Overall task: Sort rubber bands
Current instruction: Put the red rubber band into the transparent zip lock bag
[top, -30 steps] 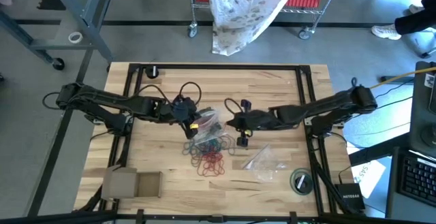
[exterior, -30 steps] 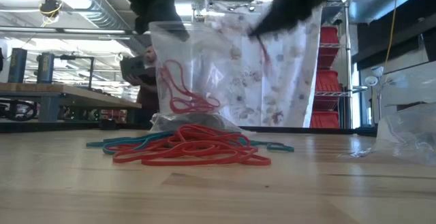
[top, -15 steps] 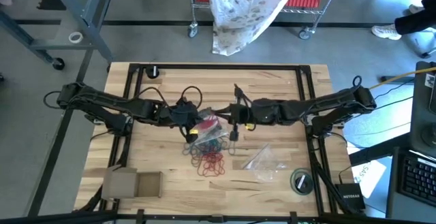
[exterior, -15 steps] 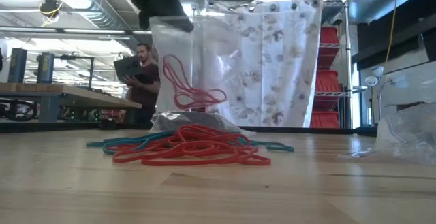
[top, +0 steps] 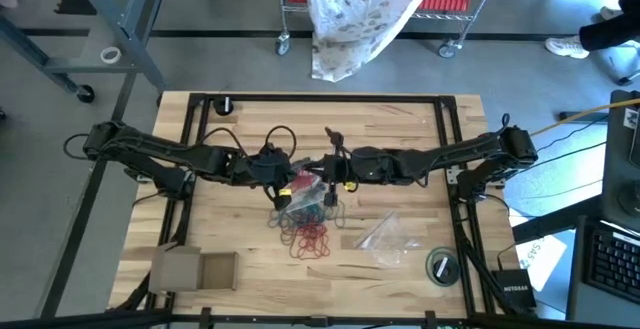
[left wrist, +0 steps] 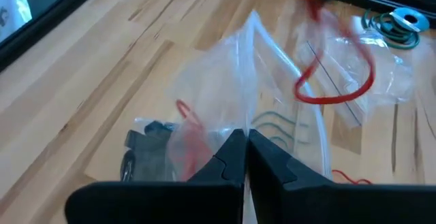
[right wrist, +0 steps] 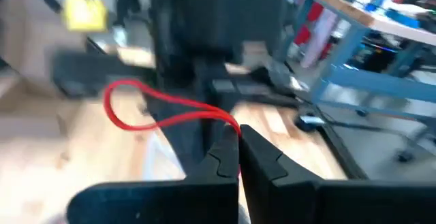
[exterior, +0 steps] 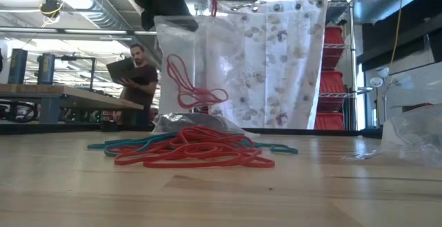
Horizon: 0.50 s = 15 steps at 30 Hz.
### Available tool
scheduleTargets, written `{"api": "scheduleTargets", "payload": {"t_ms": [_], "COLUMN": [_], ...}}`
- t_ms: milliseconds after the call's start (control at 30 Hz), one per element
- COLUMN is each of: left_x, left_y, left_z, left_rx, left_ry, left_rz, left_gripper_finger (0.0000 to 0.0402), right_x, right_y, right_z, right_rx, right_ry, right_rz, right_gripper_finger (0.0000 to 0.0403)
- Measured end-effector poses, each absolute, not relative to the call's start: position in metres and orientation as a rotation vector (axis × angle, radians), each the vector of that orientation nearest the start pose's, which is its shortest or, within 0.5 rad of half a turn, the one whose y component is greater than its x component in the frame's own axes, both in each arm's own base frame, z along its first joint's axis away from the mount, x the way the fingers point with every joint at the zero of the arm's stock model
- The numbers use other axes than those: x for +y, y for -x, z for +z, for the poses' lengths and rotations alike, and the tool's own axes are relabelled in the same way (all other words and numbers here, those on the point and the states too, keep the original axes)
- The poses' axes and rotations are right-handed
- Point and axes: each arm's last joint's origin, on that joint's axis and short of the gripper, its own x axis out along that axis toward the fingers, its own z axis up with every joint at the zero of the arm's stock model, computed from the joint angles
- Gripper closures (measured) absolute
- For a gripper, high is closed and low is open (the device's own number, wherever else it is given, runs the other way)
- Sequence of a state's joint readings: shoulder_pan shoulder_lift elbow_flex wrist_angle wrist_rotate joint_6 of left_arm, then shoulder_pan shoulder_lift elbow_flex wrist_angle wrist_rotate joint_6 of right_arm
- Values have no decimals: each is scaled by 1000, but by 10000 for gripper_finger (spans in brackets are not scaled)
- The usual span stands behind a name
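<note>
- Rubber bands (exterior: pixel 186 151) lie in a loose red and teal heap on the bench (top: pixel 400 129), just in front of the clear bag (exterior: pixel 200 68); in the low view the heap's long axis runs across the picture, flat on the wood.
- Red bands inside the bag (exterior: pixel 190 89) hang as one tall loop, long axis near upright, with its lower end curled toward the bag's bottom.
- Left gripper (left wrist: pixel 245 142) — fingers pressed together on the bag's top edge, holding the bag up off the bench at mid-bench.
- Right gripper (right wrist: pixel 238 139) — fingers closed on a single red band (right wrist: pixel 163 115), which trails away from the fingertips in a long, nearly level curve and ends in a rounded loop. The gripper sits just beside the left one, above the bag's mouth.
- In the low view only a short red strand (exterior: pixel 213 3) shows below the right gripper; both grippers are cut off by the picture's top edge.
- Hard to make out: the right wrist view is blurred, so the dark shapes behind the band cannot be identified. In the high view the bag, the bands and both grippers overlap into one cluster.
- A second clear bag (top: pixel 385 237) lies flat on the bench, apart from the heap.
- Change from one second earlier: the right gripper was low beside the bag with its band hanging near the bag's side; it now stands higher and closer to the left gripper. The heap has not shifted.
</note>
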<state>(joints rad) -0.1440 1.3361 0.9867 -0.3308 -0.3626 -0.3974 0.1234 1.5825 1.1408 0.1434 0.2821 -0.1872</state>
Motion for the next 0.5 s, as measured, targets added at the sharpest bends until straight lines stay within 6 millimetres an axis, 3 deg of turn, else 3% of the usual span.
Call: {"api": "scheduleTargets", "payload": {"t_ms": [300, 500], "left_x": [-29, -23], "left_y": [-282, -283], "left_z": [273, 274], "left_rx": [604, 585], "left_ry": [239, 288], "left_rz": [351, 384], "left_gripper_finger": [401, 401], "right_x": [34, 34], "right_y": [-353, -353], "right_z": [272, 268], "right_rx": [499, 521], "right_ry": [324, 299], "right_rz": [-153, -171], "right_gripper_finger": [403, 403]}}
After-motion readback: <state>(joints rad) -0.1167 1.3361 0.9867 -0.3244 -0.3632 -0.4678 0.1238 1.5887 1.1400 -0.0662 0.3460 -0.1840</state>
